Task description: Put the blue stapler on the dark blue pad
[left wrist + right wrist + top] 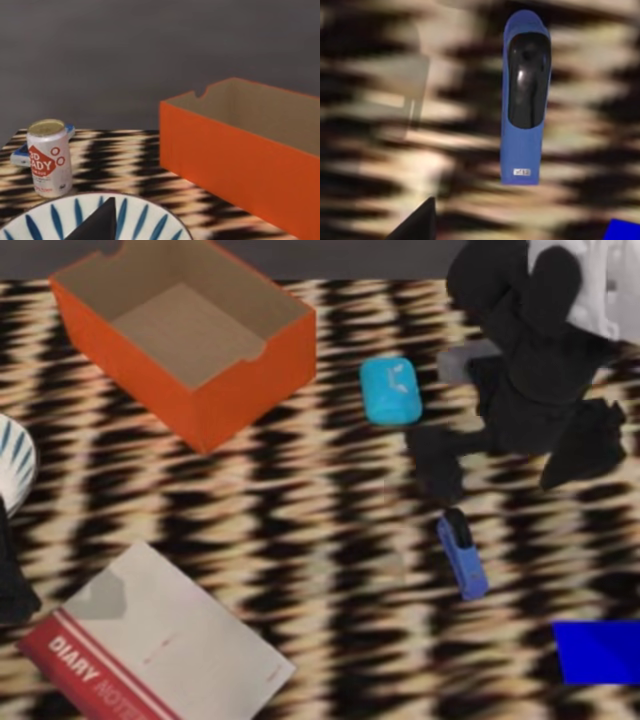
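Right arm over the stapler
Right tool (437, 462) hangs near the blue stapler (462, 554); I cannot tell its grip; dark blue pad (597, 651) lies apart.

Rendered sim tabletop, not a real room: flat grey backdrop (125, 55) behind, table (330, 540) w/ blurry tan-black zigzag print. Props are mixed office/home bits: orange box (190, 335), diary (150, 645), can (49, 157), plate (135, 220), stapler (462, 554).
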Available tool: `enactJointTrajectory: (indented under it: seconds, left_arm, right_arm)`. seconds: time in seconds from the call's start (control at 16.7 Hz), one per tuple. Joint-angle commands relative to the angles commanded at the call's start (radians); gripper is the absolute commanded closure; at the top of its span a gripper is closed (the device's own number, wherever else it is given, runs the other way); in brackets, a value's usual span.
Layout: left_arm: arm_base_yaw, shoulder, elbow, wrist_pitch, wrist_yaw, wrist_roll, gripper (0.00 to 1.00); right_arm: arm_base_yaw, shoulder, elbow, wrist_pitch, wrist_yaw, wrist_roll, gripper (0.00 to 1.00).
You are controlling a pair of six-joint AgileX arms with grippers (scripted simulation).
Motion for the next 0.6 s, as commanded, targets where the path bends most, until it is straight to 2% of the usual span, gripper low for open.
enactJointTrajectory:
  seconds: [0.24,0.6]
  left_arm:
    - [0.0,0.0,0.0,0.0,0.0,0.0,0.0]
    - [0.0,0.0,0.0,0.0,0.0,0.0,0.0]
  right_arm:
    - [0.029,0.097,0.092,-0.058,0.002,0.016,0.0]
    - [0.024,0.096,0.088,-0.053,0.001,0.014,0.0]
